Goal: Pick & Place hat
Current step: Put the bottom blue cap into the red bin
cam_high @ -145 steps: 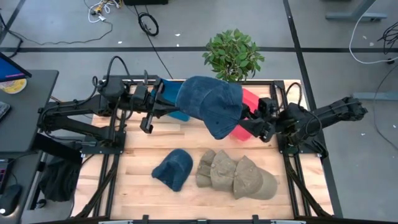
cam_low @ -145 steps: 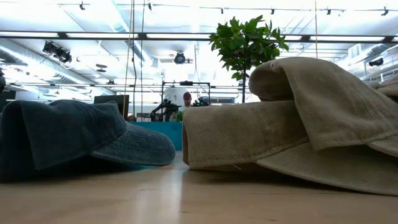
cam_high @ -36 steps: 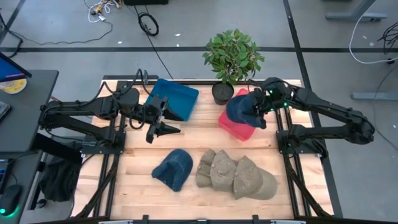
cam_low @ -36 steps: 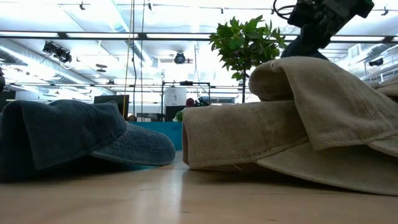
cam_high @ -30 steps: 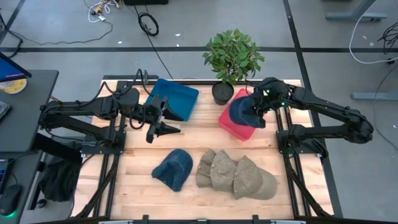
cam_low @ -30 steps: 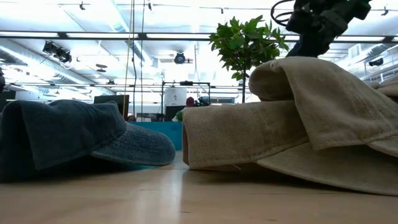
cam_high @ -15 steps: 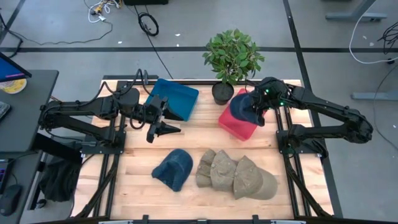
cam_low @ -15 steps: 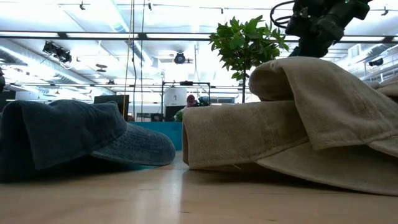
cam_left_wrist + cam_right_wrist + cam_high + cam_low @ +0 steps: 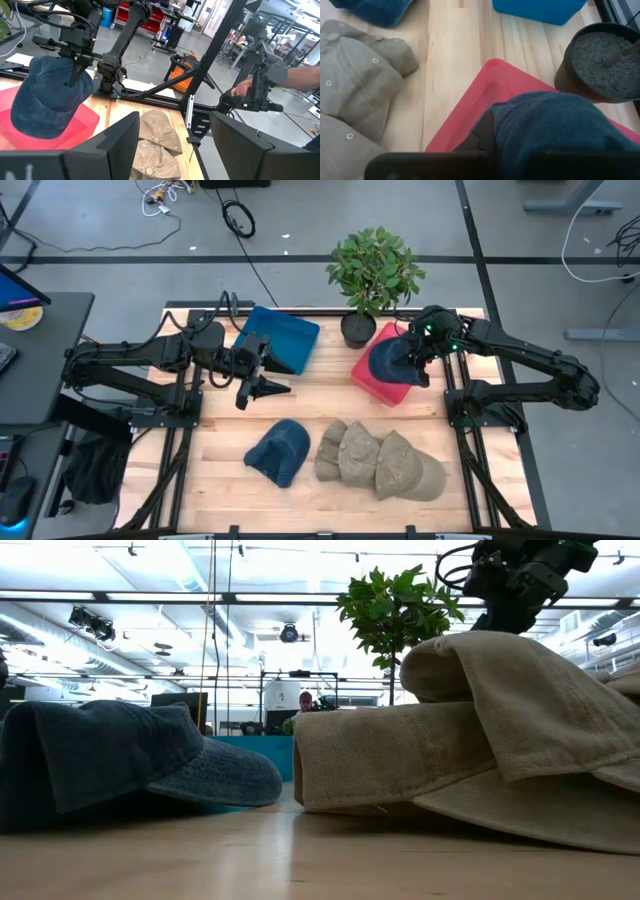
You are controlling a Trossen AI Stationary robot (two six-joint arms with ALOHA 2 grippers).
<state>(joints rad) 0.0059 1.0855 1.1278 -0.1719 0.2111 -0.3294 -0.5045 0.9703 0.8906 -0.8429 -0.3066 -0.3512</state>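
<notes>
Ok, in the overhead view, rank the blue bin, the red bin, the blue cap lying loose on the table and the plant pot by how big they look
Largest to smallest in the high view:
1. blue bin
2. red bin, partly covered by a held cap, so unsure against the bin above
3. blue cap
4. plant pot

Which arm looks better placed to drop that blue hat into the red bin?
The right one. Its gripper is shut on the blue hat, right over the red bin. The left gripper hangs open and empty near the blue bin.
</notes>
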